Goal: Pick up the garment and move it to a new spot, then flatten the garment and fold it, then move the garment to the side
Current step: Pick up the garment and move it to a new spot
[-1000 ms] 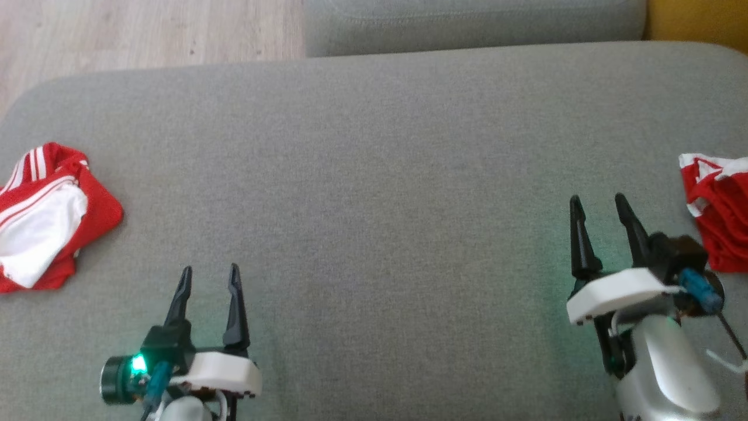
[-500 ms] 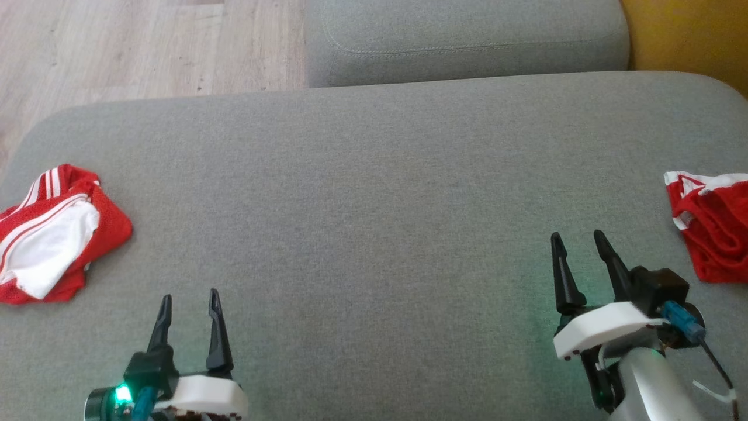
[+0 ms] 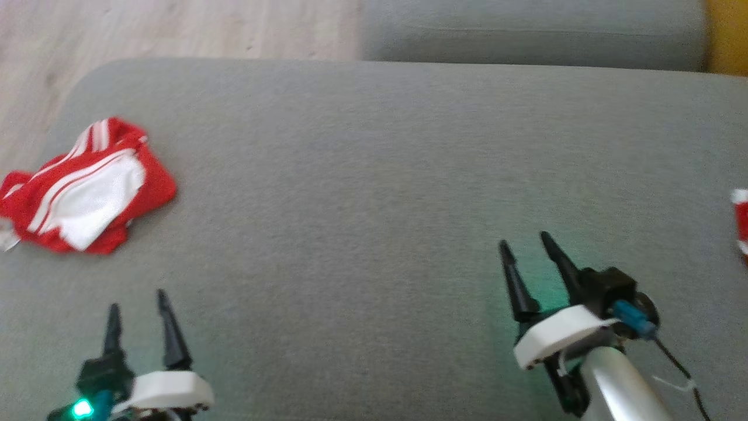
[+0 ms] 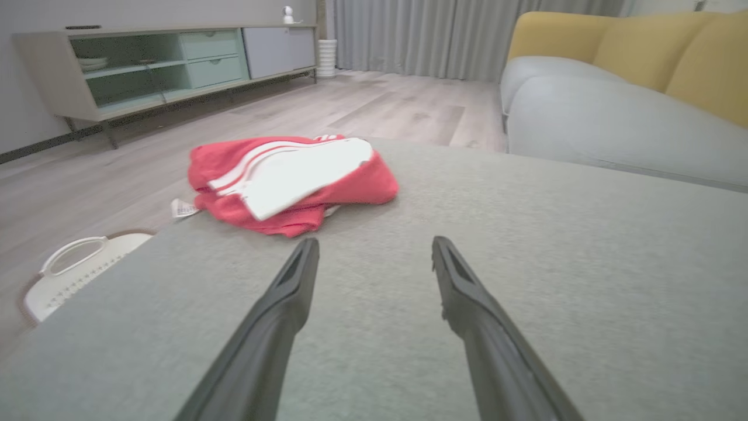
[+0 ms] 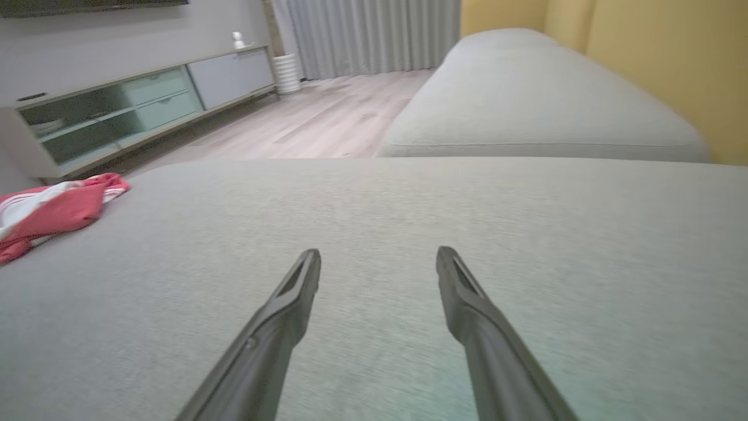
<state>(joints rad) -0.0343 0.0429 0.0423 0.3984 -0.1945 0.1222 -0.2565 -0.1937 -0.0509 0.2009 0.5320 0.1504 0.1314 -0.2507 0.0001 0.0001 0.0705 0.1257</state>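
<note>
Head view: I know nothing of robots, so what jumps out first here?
A bunched red and white striped garment lies at the far left of a wide grey cushion. Nearer the camera, the left gripper and right gripper hover over the cushion, both open and holding nothing. A sliver of another red cloth peeks in at the right edge.

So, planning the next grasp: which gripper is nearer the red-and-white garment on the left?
Left. The left gripper sits just short of the garment; the right gripper is far across the cushion to its right.
</note>
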